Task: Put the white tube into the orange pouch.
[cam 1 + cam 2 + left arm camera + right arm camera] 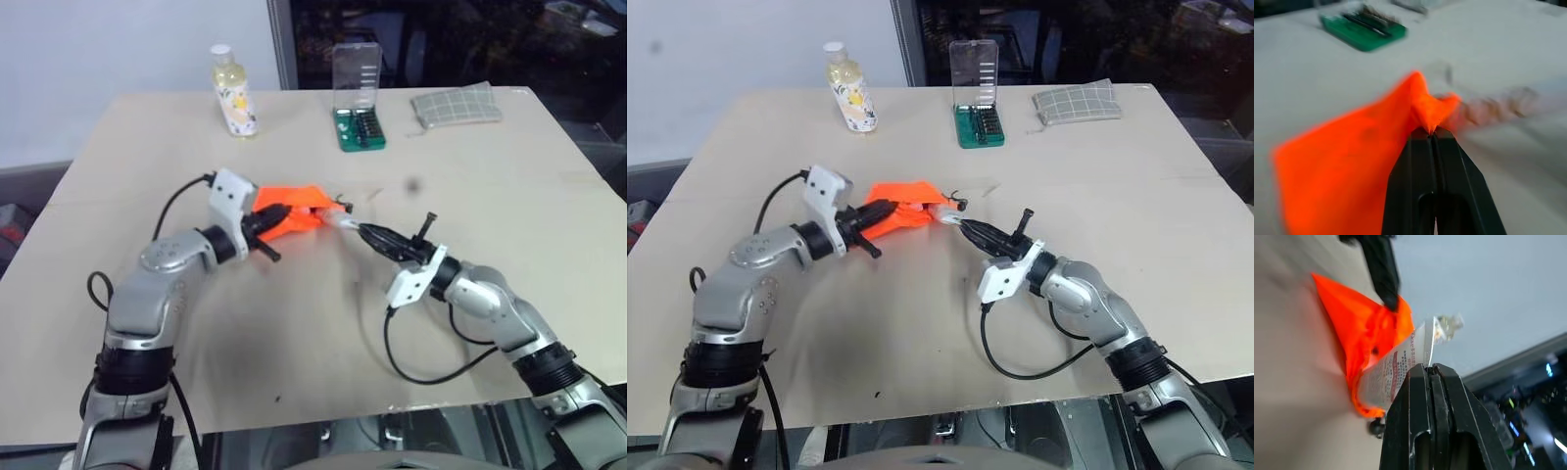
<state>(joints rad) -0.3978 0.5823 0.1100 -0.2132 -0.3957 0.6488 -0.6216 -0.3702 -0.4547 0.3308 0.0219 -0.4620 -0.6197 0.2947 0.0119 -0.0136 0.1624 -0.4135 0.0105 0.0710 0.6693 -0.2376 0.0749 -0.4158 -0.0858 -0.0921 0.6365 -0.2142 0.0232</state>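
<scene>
Now insertion step: left gripper [277, 213] pinches pouch [294, 217] rim, right gripper [1429, 368] clamps tube [1393, 373] tail, nose already inside mouth. Next: push deeper, then release.

Over the counter [1136, 196], the left pincer [890, 208] pinches the orange pouch [904, 206]; the right pincer [960, 224] pushes the white tube [945, 213] into its mouth.

Two silver-grey metal arms with rounded joint housings and black ribbed collars, black cables looping from each wrist, white angular camera brackets sitting behind the left gripper [277, 212] and right gripper [367, 234], slim black fingers tapering forward
</scene>
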